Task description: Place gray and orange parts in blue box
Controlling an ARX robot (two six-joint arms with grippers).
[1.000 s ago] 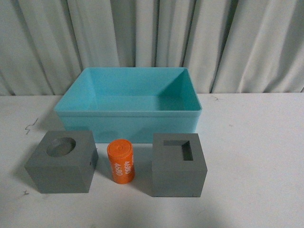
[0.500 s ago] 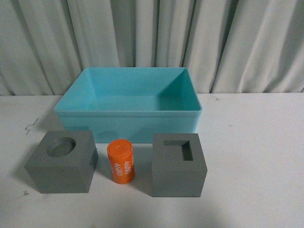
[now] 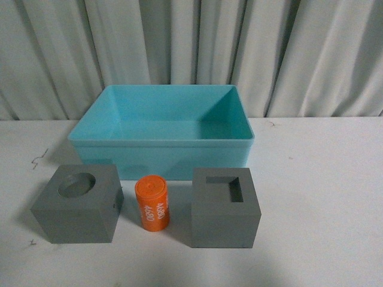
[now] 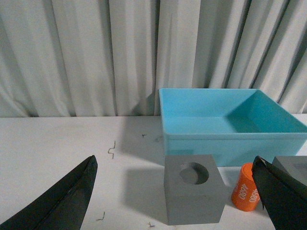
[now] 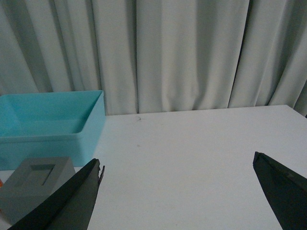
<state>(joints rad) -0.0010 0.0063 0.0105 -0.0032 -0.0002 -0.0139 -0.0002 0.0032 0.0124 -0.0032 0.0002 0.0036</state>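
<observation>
Front view, blue box: the open blue box point(image 3: 161, 142) stands at the back of the white bench point(image 3: 323, 197), before a pale curtain point(image 3: 179, 42); nothing shows inside it.
Front view, gray parts: the round-recess cube point(image 3: 78, 206) sits near the box's front left corner and the square-recess cube point(image 3: 225, 209) near its front right, both upright on the bench and outside the box.
Front view, orange part: the orange cylinder point(image 3: 152, 203), printed "4680", stands upright between the two cubes, touching neither.
Front view, change: none; box, cubes and cylinder lie exactly where they did a second ago, and neither arm is in view.
Left wrist view, pincer: the left pincer point(image 4: 173, 162) is spread wide and holds nothing, its dark fingers point(image 4: 67, 201) framing the scene.
Left wrist view, parts: the round-recess cube point(image 4: 194, 199) lies between the fingers on the bench, the orange cylinder point(image 4: 245, 189) beside it and the blue box point(image 4: 230, 139) behind; the square-recess cube point(image 4: 295, 165) is partly hidden by one finger.
Right wrist view, pincer: the right pincer point(image 5: 177, 160) is likewise spread wide and holding nothing, over bare bench.
Right wrist view, parts: the square-recess cube point(image 5: 33, 187) sits off to one side, just beside one finger, with the blue box point(image 5: 48, 139) behind it.
</observation>
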